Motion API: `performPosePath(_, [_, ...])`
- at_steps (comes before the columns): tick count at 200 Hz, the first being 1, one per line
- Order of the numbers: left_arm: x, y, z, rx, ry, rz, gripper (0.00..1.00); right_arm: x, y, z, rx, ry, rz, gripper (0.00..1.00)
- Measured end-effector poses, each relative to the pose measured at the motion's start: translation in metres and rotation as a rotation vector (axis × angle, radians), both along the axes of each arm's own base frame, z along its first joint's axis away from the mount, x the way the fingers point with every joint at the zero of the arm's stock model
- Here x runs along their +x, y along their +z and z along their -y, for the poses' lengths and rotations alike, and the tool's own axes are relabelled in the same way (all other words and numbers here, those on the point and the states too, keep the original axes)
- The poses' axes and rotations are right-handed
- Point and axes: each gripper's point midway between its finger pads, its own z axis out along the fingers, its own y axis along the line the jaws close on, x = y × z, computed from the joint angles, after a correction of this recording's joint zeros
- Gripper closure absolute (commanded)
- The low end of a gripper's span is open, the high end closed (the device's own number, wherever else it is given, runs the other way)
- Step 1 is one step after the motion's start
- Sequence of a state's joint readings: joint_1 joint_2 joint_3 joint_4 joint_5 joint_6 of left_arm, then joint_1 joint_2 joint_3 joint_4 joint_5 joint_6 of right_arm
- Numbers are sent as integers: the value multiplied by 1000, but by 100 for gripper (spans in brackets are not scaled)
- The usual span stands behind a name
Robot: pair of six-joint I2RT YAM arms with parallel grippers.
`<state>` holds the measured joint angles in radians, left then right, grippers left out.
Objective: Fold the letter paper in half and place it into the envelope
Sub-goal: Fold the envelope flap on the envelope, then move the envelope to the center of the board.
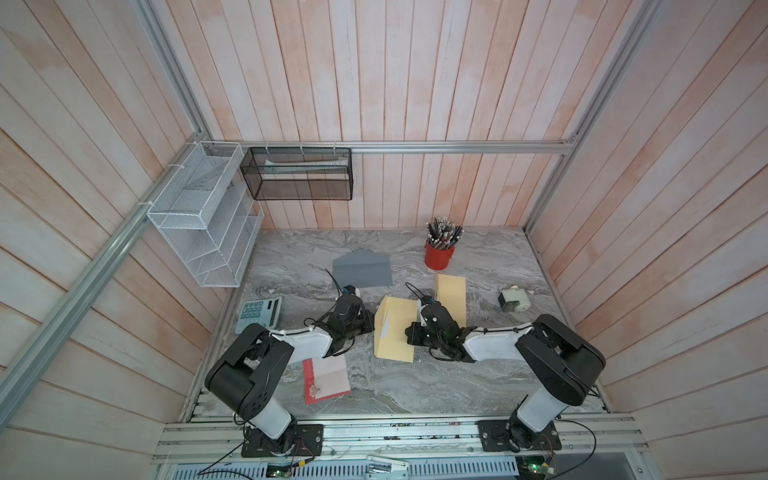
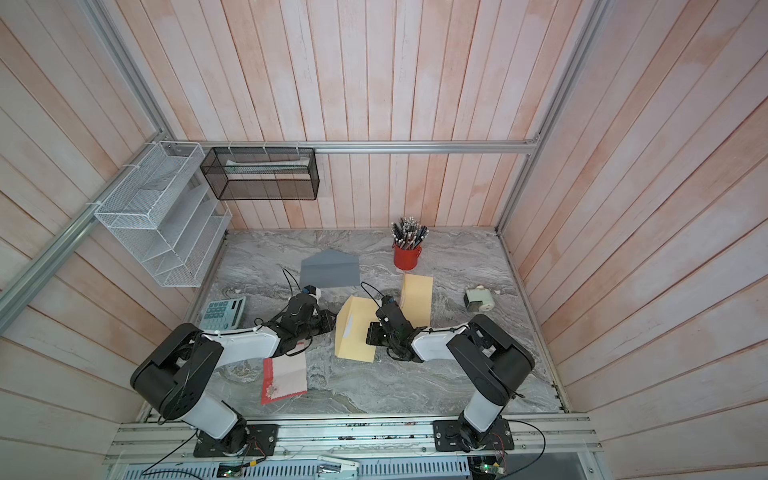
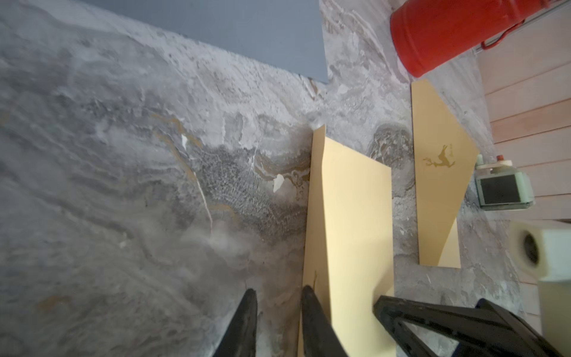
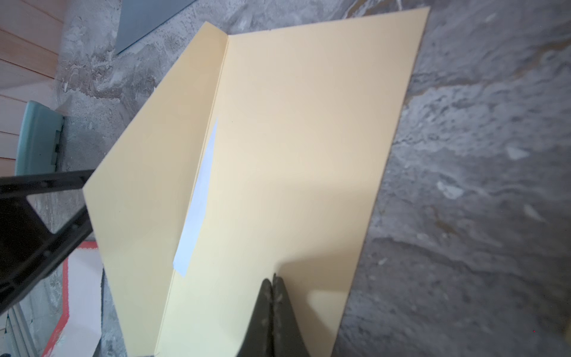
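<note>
A tan envelope (image 1: 395, 332) (image 2: 355, 336) lies mid-table with its flap open toward the left arm. A sliver of white letter paper (image 4: 199, 197) (image 1: 384, 328) shows at its mouth; the rest of the paper is hidden inside. My right gripper (image 4: 273, 278) (image 1: 411, 332) is shut, its tips resting on the envelope body (image 4: 293, 139) with nothing between them. My left gripper (image 3: 279, 292) (image 1: 366, 327) stands a little open at the flap's edge (image 3: 349, 216). One finger overlaps the flap and the other is over bare table.
A second tan envelope (image 1: 451, 297) with a deer mark lies behind the right arm. A grey envelope (image 1: 361, 270) and a red pencil cup (image 1: 439, 255) stand at the back. Calculator (image 1: 258, 313) left, sharpener (image 1: 514, 300) right, a red-edged envelope (image 1: 326, 380) front left.
</note>
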<state>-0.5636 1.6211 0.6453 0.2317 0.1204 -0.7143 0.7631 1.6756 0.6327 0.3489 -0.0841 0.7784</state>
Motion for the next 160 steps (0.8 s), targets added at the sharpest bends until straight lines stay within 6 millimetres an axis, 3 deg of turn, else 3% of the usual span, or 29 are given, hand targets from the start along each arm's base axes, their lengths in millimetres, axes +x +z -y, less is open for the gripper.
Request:
performPosePath(30, [-10, -4, 11, -34, -52, -38, 75, 1, -1, -2, 6, 3, 2, 95])
performPosePath(74, [-35, -11, 43, -51, -159, -80, 76, 2, -1, -4, 16, 7, 6, 95])
performPosePath(116, [-41, -14, 52, -66, -180, -100, 77, 3, 0, -3, 17, 6, 10, 95])
performPosePath(135, [-41, -14, 54, -74, -184, -102, 77, 5, 8, -2, 19, 11, 30, 95])
performPosePath(160, [-42, -15, 54, -75, -185, -103, 78, 13, 33, -8, 39, 25, 84, 95])
